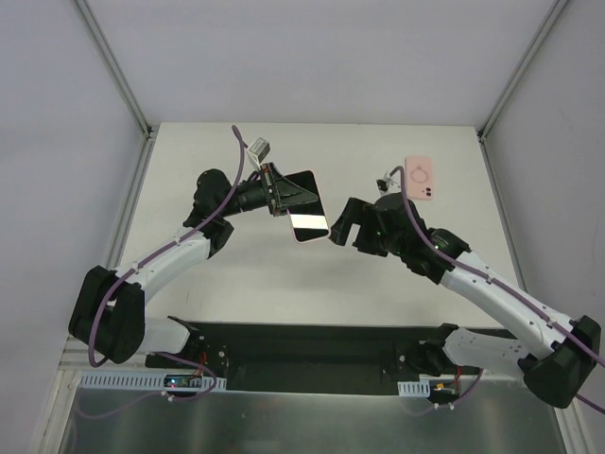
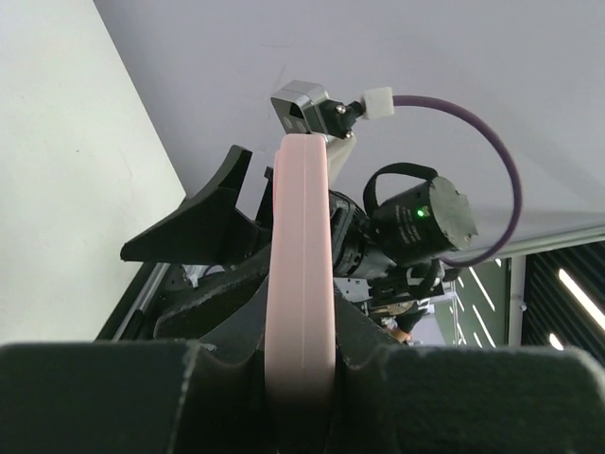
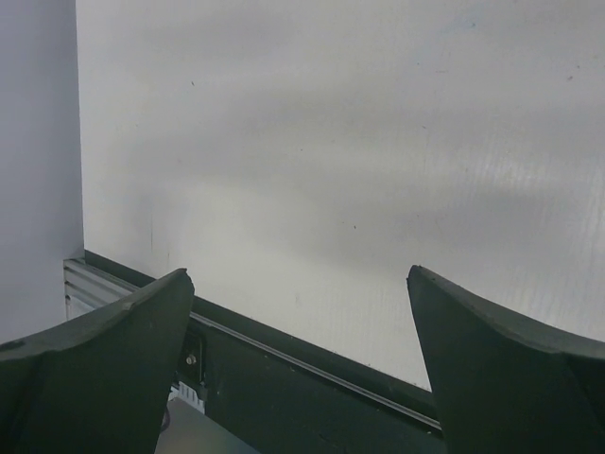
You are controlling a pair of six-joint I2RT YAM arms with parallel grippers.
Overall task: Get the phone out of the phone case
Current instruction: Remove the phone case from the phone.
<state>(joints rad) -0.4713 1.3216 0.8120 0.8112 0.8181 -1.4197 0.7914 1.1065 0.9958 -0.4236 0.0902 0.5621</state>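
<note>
At the near edge of the tabletop (image 1: 284, 284), the two arm bases are mounted on a black strip (image 1: 312, 355), well nearer than the phone (image 1: 307, 219). The phone is held up off the tabletop, roughly midway between the two arms. Its dark, glossy screen is turned upward, and a pink band (image 2: 301, 284) is seen around its edge. The phone is clamped on its left side by the left end effector (image 1: 286, 197). In the left wrist view, that end effector's fingers (image 2: 113, 397) are pressed against the pink band from both sides. Whether this band is the phone case or the phone's own body cannot be told. Just to the right of the phone, the right end effector (image 1: 337, 230) is seen released, its jaws spread wide with nothing between them. In the right wrist view, only bare tabletop and the black strip at its near edge are framed between its fingers (image 3: 104, 359). Whether it touches the phone cannot be told. Farther back and well to the right of the phone, a flat pink piece (image 1: 422, 178) is laid on the tabletop. It is marked with a ring and has a dark spot at one corner. Whether it is an empty case cannot be told.
</note>
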